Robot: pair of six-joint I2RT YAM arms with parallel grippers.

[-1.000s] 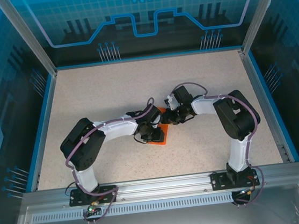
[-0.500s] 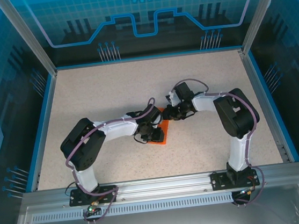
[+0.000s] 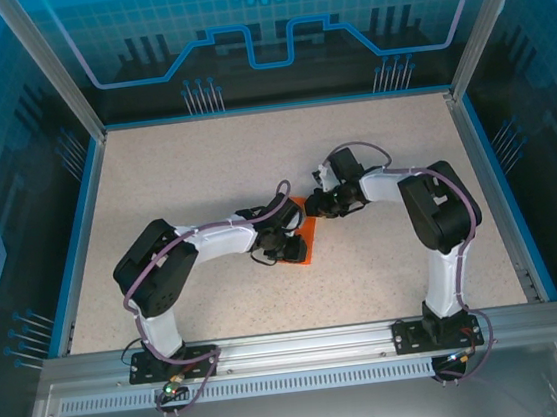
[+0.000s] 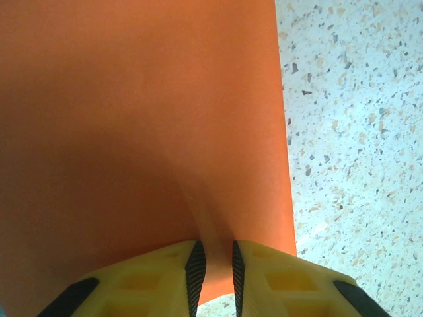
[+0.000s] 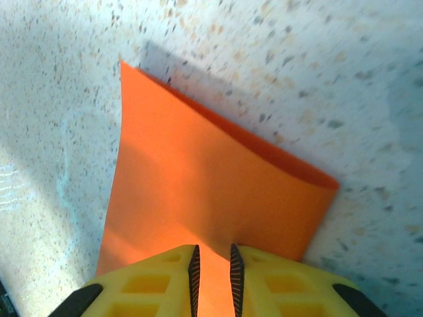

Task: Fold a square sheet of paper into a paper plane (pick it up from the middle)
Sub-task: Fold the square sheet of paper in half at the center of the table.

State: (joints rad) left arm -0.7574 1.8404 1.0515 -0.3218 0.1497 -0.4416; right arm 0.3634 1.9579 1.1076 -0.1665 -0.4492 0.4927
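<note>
The sheet of orange paper [image 3: 304,254] lies at the middle of the table, folded over, with both grippers on it. My left gripper [image 3: 289,245] comes in from the left. In the left wrist view its jaws [image 4: 218,264] are shut on a raised ridge of the paper [image 4: 132,132]. My right gripper [image 3: 317,207] reaches in from the right at the sheet's far end. In the right wrist view its jaws [image 5: 211,271], slightly apart, press on the paper [image 5: 198,178], whose far edge curls over as a rounded fold. In the top view the arms hide most of the sheet.
The speckled beige table [image 3: 203,167] is bounded by blue side rails [image 3: 78,231] and a metal frame [image 3: 294,343] at the near edge, where both arm bases are bolted. Open tabletop lies all round the paper.
The right gripper has shifted a little farther back and to the right, sliding over the paper. The left gripper has barely moved and keeps its grip.
</note>
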